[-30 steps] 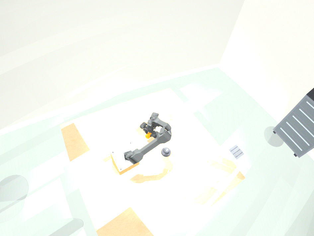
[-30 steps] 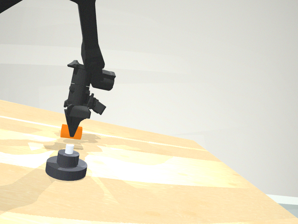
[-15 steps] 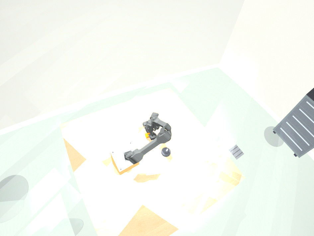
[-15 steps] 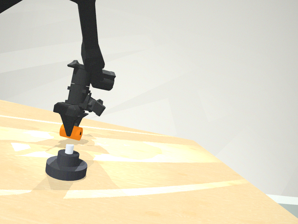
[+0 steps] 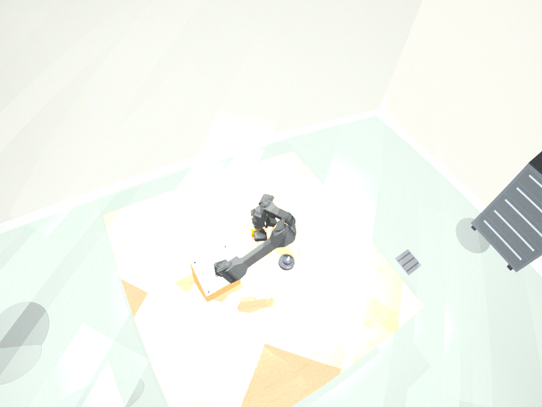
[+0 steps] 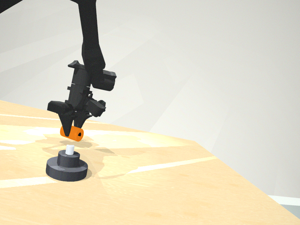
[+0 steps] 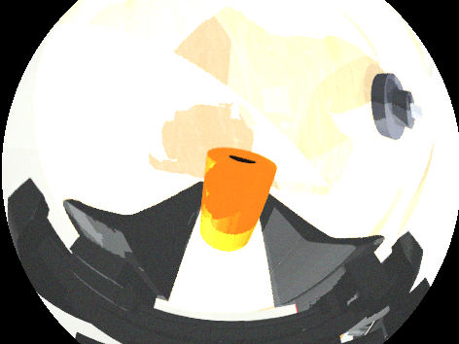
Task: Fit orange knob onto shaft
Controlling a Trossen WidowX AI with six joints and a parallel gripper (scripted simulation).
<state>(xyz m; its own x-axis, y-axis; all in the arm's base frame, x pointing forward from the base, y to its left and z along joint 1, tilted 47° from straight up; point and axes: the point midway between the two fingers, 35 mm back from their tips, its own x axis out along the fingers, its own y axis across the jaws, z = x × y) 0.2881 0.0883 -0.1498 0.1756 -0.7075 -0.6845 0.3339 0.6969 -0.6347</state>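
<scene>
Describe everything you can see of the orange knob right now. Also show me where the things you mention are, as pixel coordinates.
The orange knob (image 5: 253, 232) (image 6: 75, 134) (image 7: 237, 194) is a smooth, plain cylinder, matte-looking, held clamped between the gripper's (image 6: 72, 131) (image 7: 235, 206) two fingers. It lies nearly on its side, off the table, with its holed end facing the exterior camera. That dark hole looks partly flattened. The knob is off the shaft (image 6: 69, 149) (image 7: 416, 111); only the fingers appear to touch it.

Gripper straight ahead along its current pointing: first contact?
Probably the wooden table top, reached first by the orange knob held in the gripper. The pedestal looks off to one side; exact depth is unclear.
</scene>
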